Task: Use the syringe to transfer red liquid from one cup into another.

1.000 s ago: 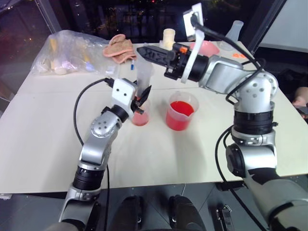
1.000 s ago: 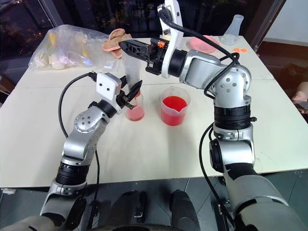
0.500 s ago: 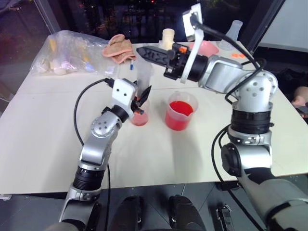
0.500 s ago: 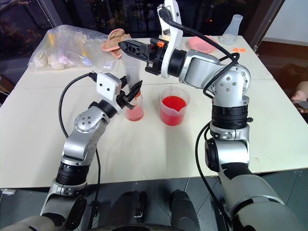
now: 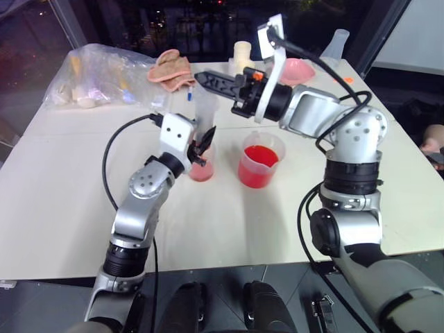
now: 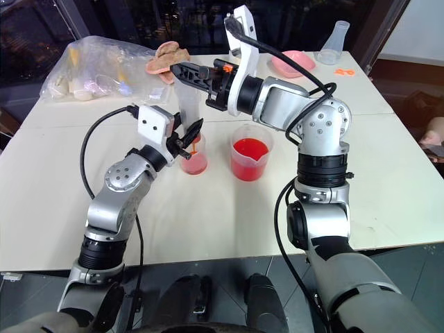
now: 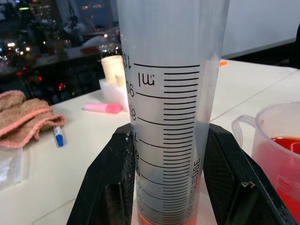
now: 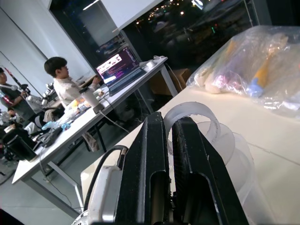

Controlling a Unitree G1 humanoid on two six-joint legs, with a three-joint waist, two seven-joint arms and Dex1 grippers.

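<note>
The left pincer (image 5: 202,146) clamps the syringe (image 5: 207,111) upright over the small beaker (image 5: 202,166) while the right pincer (image 5: 208,78), shut, bears on its plunger.

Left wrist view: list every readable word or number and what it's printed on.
"ml": on the syringe barrel, beside the graduation lines, printed upside down.
"FOR SINGLE USE": most likely reading of the small sideways print low on the same barrel, partly cut off.
Scale digits beside the graduations: only parts show round the barrel's curve, not reliably readable.
Pink marker and blue-capped pen: no legible print.
</note>
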